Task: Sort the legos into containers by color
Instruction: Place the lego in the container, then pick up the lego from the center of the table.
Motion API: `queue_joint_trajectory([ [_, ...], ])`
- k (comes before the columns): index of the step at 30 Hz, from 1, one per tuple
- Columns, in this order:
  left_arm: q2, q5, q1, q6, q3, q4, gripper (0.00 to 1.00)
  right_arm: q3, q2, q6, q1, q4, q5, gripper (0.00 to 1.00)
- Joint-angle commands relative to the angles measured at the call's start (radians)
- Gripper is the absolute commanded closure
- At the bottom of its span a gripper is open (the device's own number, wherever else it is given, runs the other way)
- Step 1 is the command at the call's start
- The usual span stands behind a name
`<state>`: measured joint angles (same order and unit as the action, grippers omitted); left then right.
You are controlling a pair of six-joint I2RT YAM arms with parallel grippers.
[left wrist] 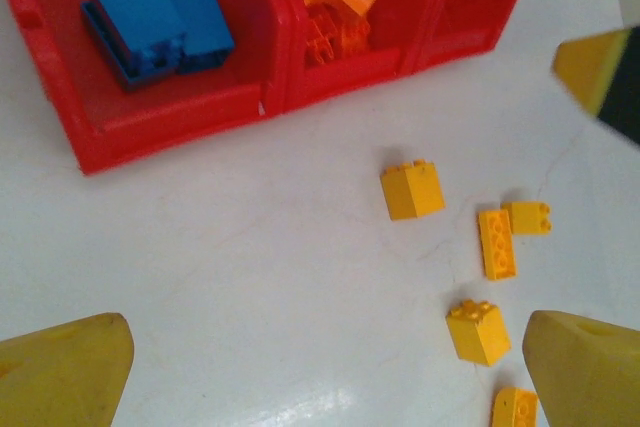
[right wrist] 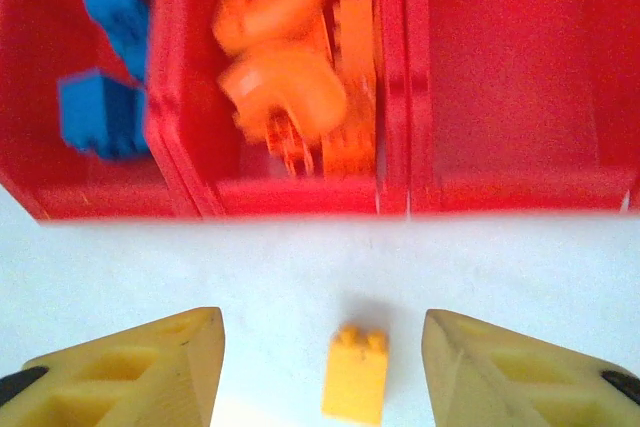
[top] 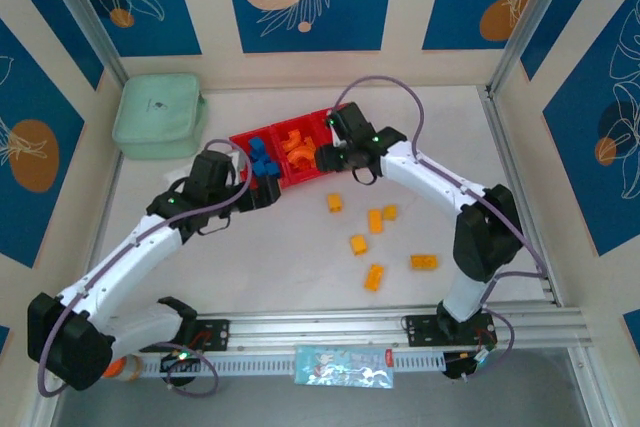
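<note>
Both tools gape empty near the red tray (left wrist: 150, 129): left gripper (left wrist: 325, 372) spread wide, right gripper (right wrist: 322, 325) flanking one loose yellow brick (right wrist: 355, 377).

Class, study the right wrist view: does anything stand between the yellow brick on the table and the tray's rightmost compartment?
Nothing loose does. Bare table lies between the yellow brick and the red tray; only its front wall must be cleared.
</note>
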<state>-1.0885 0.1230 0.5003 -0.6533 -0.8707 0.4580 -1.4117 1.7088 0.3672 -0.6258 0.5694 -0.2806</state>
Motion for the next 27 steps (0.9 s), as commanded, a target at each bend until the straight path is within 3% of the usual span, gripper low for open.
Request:
queue_joint_trajectory([
  [1,0.019,-0.006,0.037,-0.029,0.042,-0.028,0.01,0.11,-0.046,0.041,0.005,0.0,0.045,0.41],
  [9,0.001,-0.047,0.107,-0.102,0.11,-0.121,0.01,0.27,-0.053,0.076,-0.015,-0.037,0.029,0.28],
  [15,-0.025,-0.052,0.13,-0.154,0.148,-0.194,0.01,0.275,0.014,0.075,-0.014,-0.056,0.039,0.23],
  [18,-0.041,-0.059,0.131,-0.155,0.147,-0.195,0.01,0.261,0.041,0.062,-0.017,-0.097,0.088,0.21],
  [23,-0.047,-0.069,0.132,-0.152,0.143,-0.194,0.01,0.19,0.121,0.066,-0.027,-0.077,0.037,0.2],
  [27,-0.042,-0.084,0.133,-0.151,0.15,-0.188,0.01,0.154,0.163,0.055,-0.035,-0.086,0.029,0.27],
])
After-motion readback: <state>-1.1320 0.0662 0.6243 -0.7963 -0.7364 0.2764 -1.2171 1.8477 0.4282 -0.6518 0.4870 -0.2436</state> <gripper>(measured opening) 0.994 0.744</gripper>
